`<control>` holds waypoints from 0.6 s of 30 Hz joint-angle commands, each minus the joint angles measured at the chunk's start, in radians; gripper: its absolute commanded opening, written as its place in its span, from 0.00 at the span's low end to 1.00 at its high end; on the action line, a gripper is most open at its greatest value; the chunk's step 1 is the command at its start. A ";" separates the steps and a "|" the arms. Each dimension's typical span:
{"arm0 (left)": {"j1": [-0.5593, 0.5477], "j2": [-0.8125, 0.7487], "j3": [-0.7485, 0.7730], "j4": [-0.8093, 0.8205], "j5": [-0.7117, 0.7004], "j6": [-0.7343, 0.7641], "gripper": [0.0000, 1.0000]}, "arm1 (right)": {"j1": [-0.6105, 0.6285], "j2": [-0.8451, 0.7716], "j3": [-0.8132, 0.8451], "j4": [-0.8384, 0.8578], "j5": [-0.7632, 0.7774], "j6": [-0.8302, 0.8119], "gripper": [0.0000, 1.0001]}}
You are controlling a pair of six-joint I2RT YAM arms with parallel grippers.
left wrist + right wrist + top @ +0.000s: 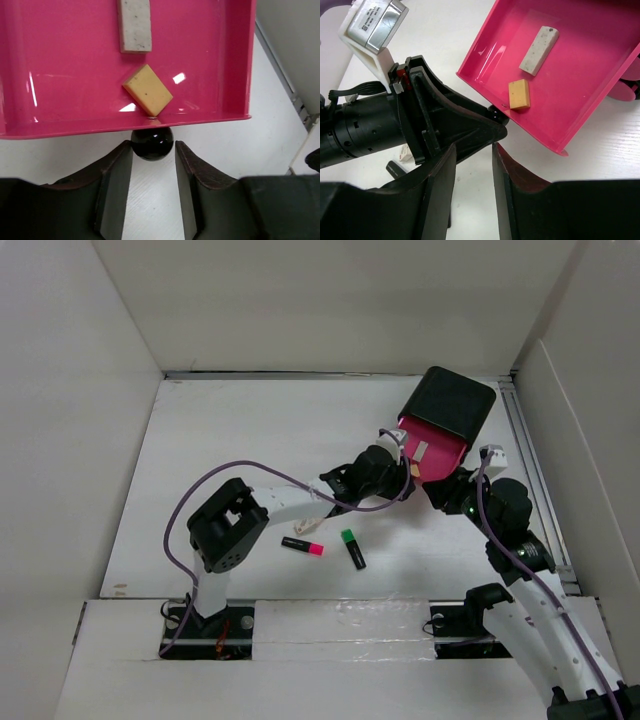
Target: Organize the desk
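Left tool (152, 167), jaws parted around the black knob (152, 143) of the pink drawer (432, 452) at right of centre, with two erasers inside, tells me I'm midway: two highlighters (302, 546) remain on the white surface (250, 430).

Two erasers (147, 88) in open drawer (235, 60), markers (302, 546) on desk (230, 440) before it

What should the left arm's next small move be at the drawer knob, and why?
Probably close the left gripper on the black knob. Its fingers are open, and the knob sits between their tips, not yet gripped. The pink drawer is pulled out, holding a grey eraser and a yellow eraser, while two highlighters lie on the desk.
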 commanded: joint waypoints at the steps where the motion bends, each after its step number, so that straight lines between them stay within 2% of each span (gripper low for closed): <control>1: -0.003 -0.003 0.052 0.025 -0.012 0.016 0.34 | 0.006 -0.002 0.020 0.060 -0.022 -0.003 0.40; 5: -0.012 -0.011 0.063 0.025 -0.012 0.020 0.23 | 0.006 -0.013 0.025 0.057 -0.028 -0.003 0.39; 6: -0.012 -0.011 0.063 0.025 -0.012 0.020 0.23 | 0.006 -0.013 0.025 0.057 -0.028 -0.002 0.39; 7: -0.012 -0.015 0.065 0.025 -0.048 0.023 0.20 | 0.006 -0.014 0.025 0.055 -0.027 -0.002 0.39; 18: -0.021 -0.043 0.130 0.002 -0.067 0.059 0.11 | 0.006 -0.021 0.043 0.051 -0.019 0.000 0.38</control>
